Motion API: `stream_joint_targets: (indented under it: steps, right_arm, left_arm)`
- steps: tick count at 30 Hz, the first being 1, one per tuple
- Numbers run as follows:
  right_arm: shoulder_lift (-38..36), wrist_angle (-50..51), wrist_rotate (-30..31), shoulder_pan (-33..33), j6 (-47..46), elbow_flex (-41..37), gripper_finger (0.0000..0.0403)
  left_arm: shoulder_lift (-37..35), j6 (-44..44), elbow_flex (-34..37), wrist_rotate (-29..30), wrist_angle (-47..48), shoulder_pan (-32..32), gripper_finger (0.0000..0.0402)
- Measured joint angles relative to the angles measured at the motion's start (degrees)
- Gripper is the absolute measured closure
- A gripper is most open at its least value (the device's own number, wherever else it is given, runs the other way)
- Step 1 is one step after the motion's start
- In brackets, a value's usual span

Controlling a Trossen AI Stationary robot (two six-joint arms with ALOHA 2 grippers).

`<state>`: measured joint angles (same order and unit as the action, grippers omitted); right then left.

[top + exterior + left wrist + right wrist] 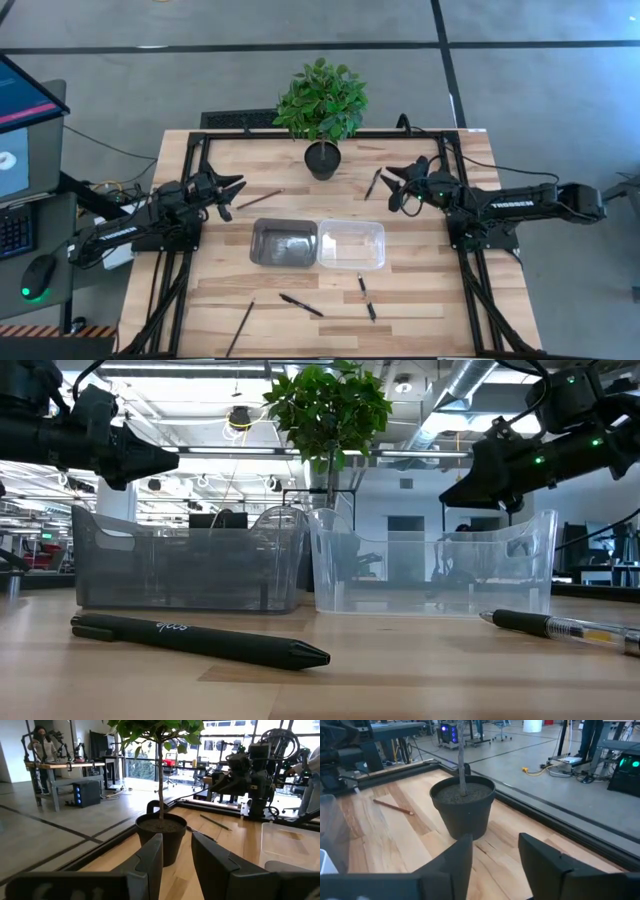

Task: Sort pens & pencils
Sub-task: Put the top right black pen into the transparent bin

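Both grippers hover open above the far half of the table and hold nothing. My left gripper [232, 190] [176, 854] is beside a thin brownish pencil [258, 199] [393, 806] lying flat. My right gripper [390, 181] [495, 854] is next to another thin stick [373, 183] [215, 822], likely a pencil. A third pencil [240, 328] lies near the near edge. Two pens lie flat near the near edge.
A grey bin [284, 243] [190, 565] and a clear bin [351, 244] [430, 565] stand side by side mid-table. A potted plant [322, 158] [161, 832] [464, 807] stands at the far edge between the two grippers. A dark metal frame [190, 150] borders the table.
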<state>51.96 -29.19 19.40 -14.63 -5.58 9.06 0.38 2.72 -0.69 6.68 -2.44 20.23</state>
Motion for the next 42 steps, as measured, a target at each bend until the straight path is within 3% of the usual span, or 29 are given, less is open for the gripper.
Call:
stream_joint_targets:
  steps: [6,15,24,28,35,42]
  right_arm:
    - [0.0,0.2,0.0,0.0,-0.1,0.0,0.0157]
    - [-0.3,3.5,0.0,0.0,-1.7,2.6,0.0150]
    - [1.7,43.2,-0.1,-1.6,-1.3,23.5,0.0149]
    - [3.5,54.9,0.0,-3.3,2.8,30.6,0.0149]
    - [7.9,56.2,0.2,-5.9,11.6,37.5,0.0149]
    - [11.2,51.3,0.2,-6.9,20.5,39.4,0.0149]
  left_arm:
    - [0.0,0.0,0.0,0.0,0.0,0.0,0.0308]
    - [0.0,0.1,0.0,0.0,0.0,0.0,0.0308]
    - [0.0,0.1,0.0,0.0,0.0,0.0,0.0308]
    - [0.0,-0.2,0.0,0.0,0.0,0.0,0.0308]
    - [0.0,-0.5,0.0,0.0,0.0,0.0,0.0308]
    - [0.0,-0.5,0.0,0.0,0.0,0.0,0.0308]
